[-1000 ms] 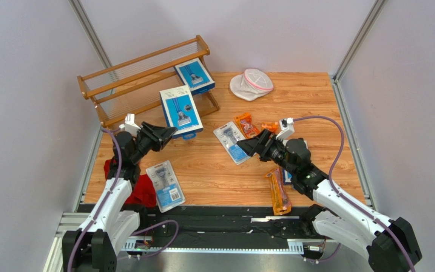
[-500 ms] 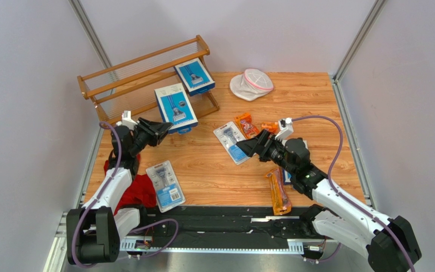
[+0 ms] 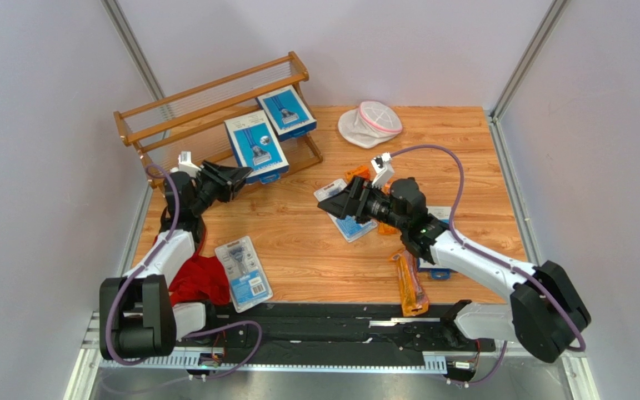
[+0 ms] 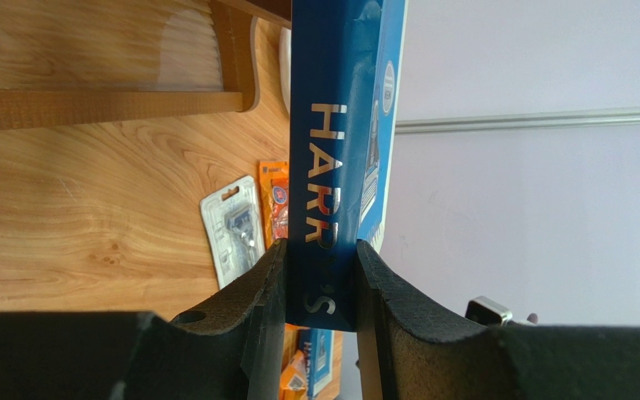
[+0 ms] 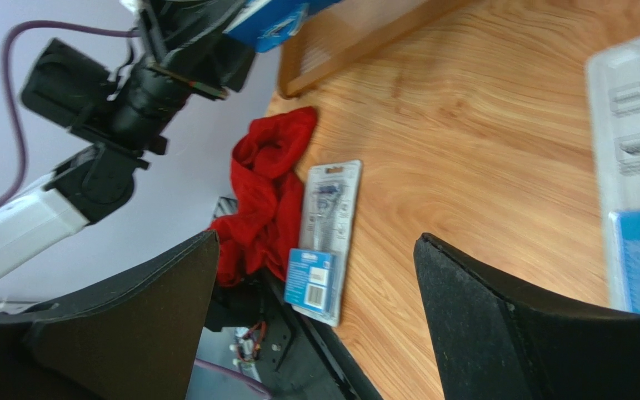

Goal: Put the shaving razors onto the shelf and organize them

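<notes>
Your left hand [image 4: 319, 267] pinches the box [image 3: 256, 147] by one edge at the shelf [image 3: 206, 93]'s right end. Released tilted, it could slide off. Your right hand [image 3: 332, 207] gapes wide.

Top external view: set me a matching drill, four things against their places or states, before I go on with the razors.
Things:
1. flat blue cardboard razor box nearest the left arm
2. round white pouch with pink trim
3. crumpled red cloth
4. right claw

Places or states:
A. open, holding nothing
B. near left corner of the wooden table
C. clamped in the left claw
D. far edge, right of the brown wooden shelf

Pairs: 1-C, 2-D, 3-B, 4-A.
</notes>
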